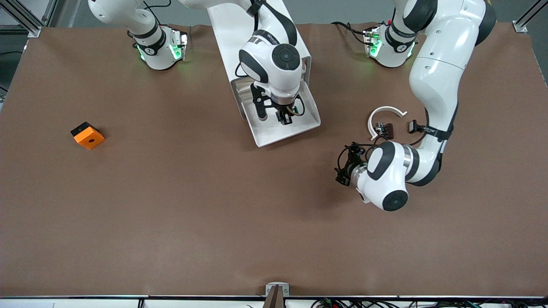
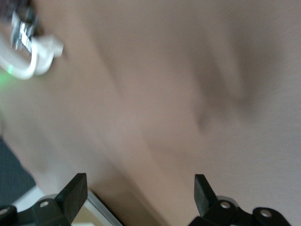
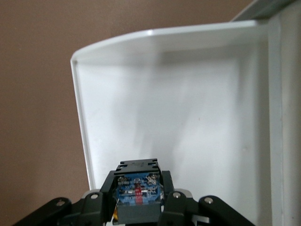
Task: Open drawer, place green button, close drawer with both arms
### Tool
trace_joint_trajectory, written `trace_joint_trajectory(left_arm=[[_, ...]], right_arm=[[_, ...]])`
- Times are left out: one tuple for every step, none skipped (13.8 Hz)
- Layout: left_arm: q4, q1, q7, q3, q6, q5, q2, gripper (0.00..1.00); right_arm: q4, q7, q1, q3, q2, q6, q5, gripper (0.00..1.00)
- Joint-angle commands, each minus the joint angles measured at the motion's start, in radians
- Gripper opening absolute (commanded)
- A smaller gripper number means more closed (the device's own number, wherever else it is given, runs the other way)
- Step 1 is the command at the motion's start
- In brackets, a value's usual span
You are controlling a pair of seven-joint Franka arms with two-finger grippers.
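In the front view, the drawer [image 1: 284,124] is already pulled out of the white cabinet [image 1: 257,25], so the opening part looks done. The right pincer [image 1: 286,119] is hanging right over the open drawer, and the button [image 1: 287,116] is sitting squeezed between its two fingers, so the dropping-in part is not yet done, and the closing is left too. The left pincer [image 1: 342,167] is waiting over the bare brown worktop [image 1: 214,214], toward the left arm's end from the drawer, near a white arc [image 1: 385,117] and some small black clips [image 1: 385,128]. An orange cube [image 1: 87,135] is lying well apart, toward the right arm's end. In the left wrist view, the left pincer [image 2: 138,190] is showing its black fingers spread apart with nothing between them, only the soft, flat brown worktop [image 2: 188,94] below. In the right wrist view, the right pincer [image 3: 137,195] is clamped on the blocky dark button [image 3: 137,188], and just under it the drawer [image 3: 178,117] is looking smooth, white and shallow, with a thin curved rim.
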Motion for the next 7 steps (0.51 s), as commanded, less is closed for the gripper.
trace_joint_trajectory(left_arm=[[-0.041, 0.033, 0.2, 0.002, 0.07, 0.038, -0.06, 1.0], [-0.046, 0.038, 0.263, 0.002, 0.105, 0.039, -0.066, 1.0], [-0.048, 0.038, 0.3, 0.006, 0.124, 0.041, -0.074, 1.0], [-0.046, 0.037, 0.338, 0.024, 0.13, 0.063, -0.075, 1.0], [-0.045, 0.034, 0.393, 0.028, 0.135, 0.085, -0.077, 1.0], [-0.042, 0.034, 0.447, 0.029, 0.153, 0.094, -0.077, 1.0], [-0.043, 0.034, 0.493, 0.029, 0.188, 0.108, -0.077, 1.0]], right_arm=[[-0.006, 0.049, 0.019, -0.01, 0.014, 0.038, -0.005, 0.0], [-0.005, 0.049, 0.022, -0.009, 0.018, 0.041, -0.005, 0.0], [-0.003, 0.054, 0.028, -0.01, 0.028, 0.046, -0.005, 0.0], [-0.002, 0.068, 0.031, -0.01, 0.038, 0.058, -0.005, 0.0], [-0.002, 0.084, 0.038, -0.01, 0.046, 0.068, -0.005, 0.0], [0.0, 0.097, 0.042, -0.01, 0.054, 0.076, -0.007, 0.0], [0.0, 0.098, 0.042, -0.01, 0.058, 0.079, -0.007, 0.0]])
